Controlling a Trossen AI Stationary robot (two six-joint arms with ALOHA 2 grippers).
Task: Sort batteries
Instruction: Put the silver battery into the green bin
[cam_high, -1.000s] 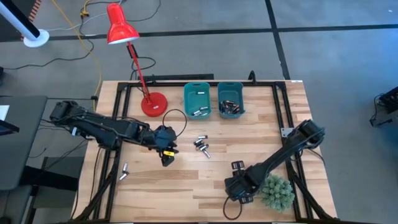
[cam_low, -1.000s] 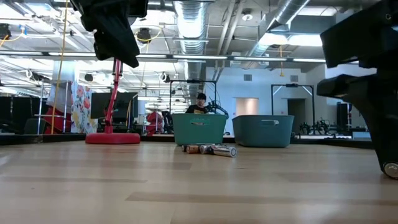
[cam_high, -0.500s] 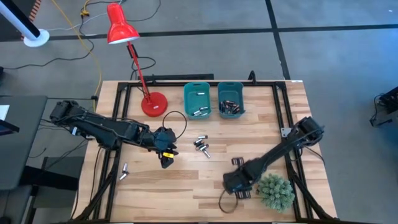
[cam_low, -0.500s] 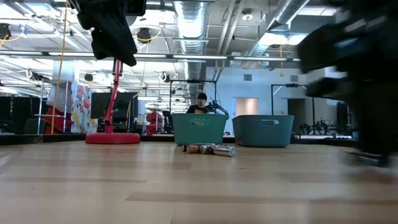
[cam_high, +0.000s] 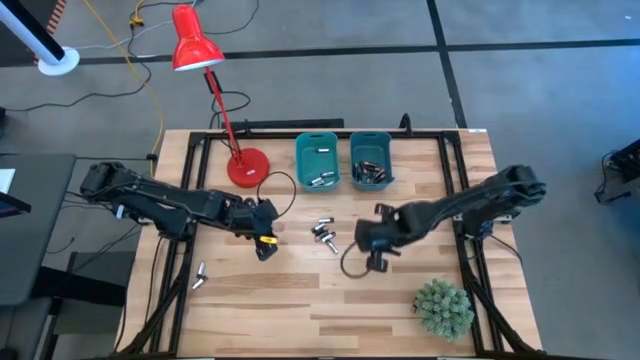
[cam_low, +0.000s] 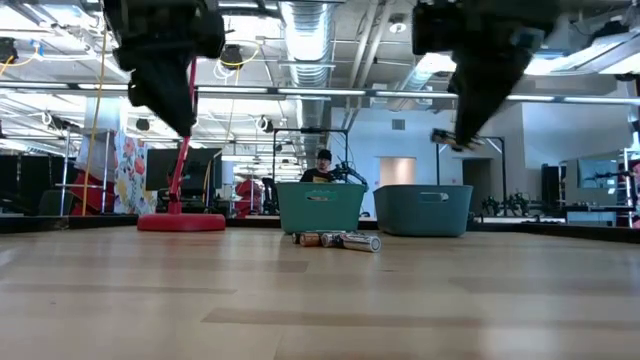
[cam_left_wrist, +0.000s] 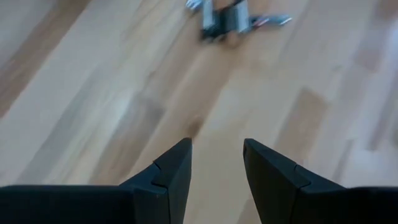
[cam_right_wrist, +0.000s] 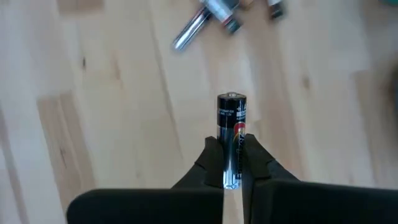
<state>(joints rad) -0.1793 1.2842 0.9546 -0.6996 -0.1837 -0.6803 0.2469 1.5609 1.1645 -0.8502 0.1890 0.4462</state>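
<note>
1. The counter (cam_high: 300, 300) carries everything: a red lamp (cam_high: 195, 48) at the back left, two teal bins side by side at the back centre, a small green plant (cam_high: 443, 307) at the front right.
2. The left arm reaches in from the left; the left gripper (cam_high: 264, 246) hovers above bare wood with its fingers (cam_left_wrist: 174, 171) parted and nothing between them, just left of the loose pile.
3. The right arm crosses in from the right; the right gripper (cam_high: 377, 262) hangs above the counter, just right of the pile, and is clamped on a black battery (cam_right_wrist: 232, 132) that stands out past the fingertips.
4. The left bin (cam_high: 317, 160) holds a few cells, mostly pale, and the right bin (cam_high: 369, 160) a heap of darker ones, though the overhead view is too coarse to be sure of the types.
5. Loose batteries (cam_high: 324, 233) lie in a small cluster at mid-counter in front of the bins; two stray cells lie together well apart near the left edge.
6. Risks, as I judge them: the grip takes only the cell's lower end, so a quick swing could twist it loose. A drop into the wrong bin would spoil the sort. Both grippers flank the same pile, so they could collide.
</note>
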